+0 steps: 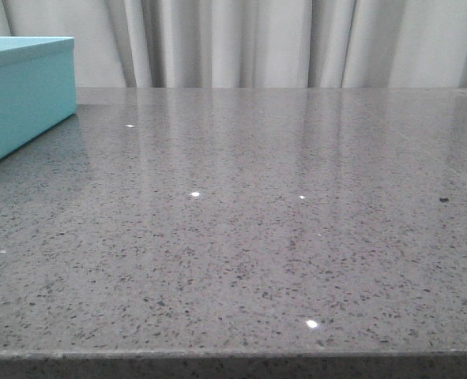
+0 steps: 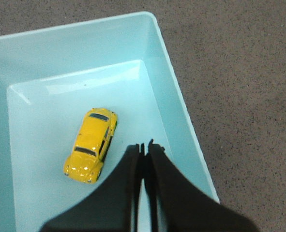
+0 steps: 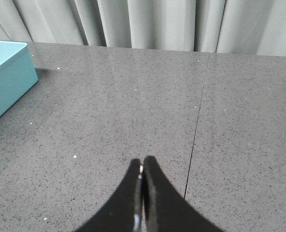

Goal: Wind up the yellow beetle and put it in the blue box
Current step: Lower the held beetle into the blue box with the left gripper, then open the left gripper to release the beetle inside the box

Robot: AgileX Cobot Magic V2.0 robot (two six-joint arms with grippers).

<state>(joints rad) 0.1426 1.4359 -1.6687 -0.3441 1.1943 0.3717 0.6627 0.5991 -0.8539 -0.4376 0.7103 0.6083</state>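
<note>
The yellow beetle lies on its wheels on the floor of the open blue box, seen from above in the left wrist view. My left gripper hangs over the box beside the car, shut and empty, not touching it. The blue box also shows at the far left in the front view and in the right wrist view. My right gripper is shut and empty above the bare grey tabletop, well away from the box. Neither gripper shows in the front view.
The grey speckled stone table has a thin seam line running through it. Pale curtains hang behind the far edge. The near table edge runs along the front.
</note>
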